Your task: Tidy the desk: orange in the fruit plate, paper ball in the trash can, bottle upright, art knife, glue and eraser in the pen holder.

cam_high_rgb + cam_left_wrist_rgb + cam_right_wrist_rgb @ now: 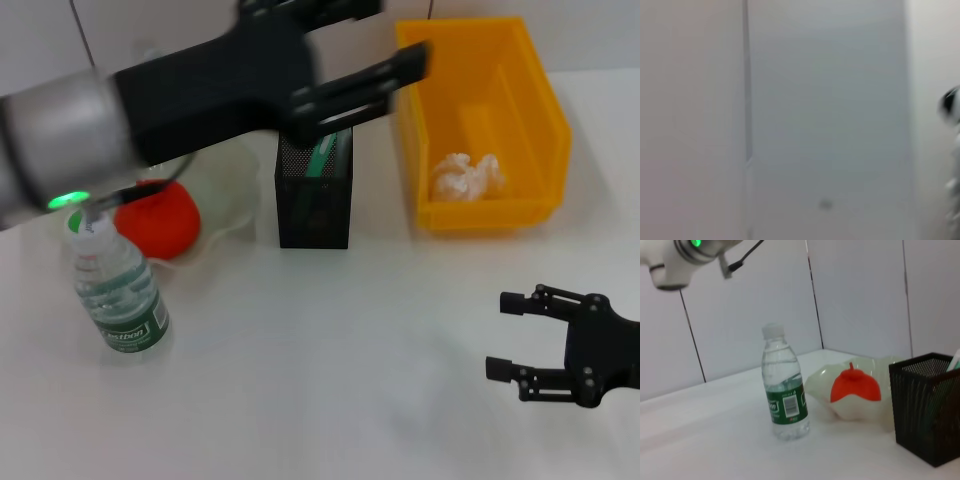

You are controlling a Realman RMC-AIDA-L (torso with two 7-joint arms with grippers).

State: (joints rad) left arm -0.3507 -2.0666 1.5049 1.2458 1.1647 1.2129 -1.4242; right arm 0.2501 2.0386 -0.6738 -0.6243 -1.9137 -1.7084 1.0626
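At left of head view, orange (pixel 158 222) in plate (pixel 235 185); bottle (pixel 118 288) upright; paper ball (pixel 466 177) in trash can (pixel 480 120); green item in pen holder (pixel 314 190), rest hidden; left gripper (pixel 345 55) above holder, spread, empty; right gripper (pixel 505 335) lower right, spread; task looks nearly done.

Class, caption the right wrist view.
Upright bottle beside orange in fruit plate, pen holder nearby.

The orange (pixel 158 222) sat in the pale-green fruit plate (pixel 232 190), the bottle (pixel 118 290) upright just in front of it. The black mesh pen holder (pixel 314 200) stood beside the plate, and the paper ball (pixel 466 176) lay inside the yellow trash can (pixel 520 95).
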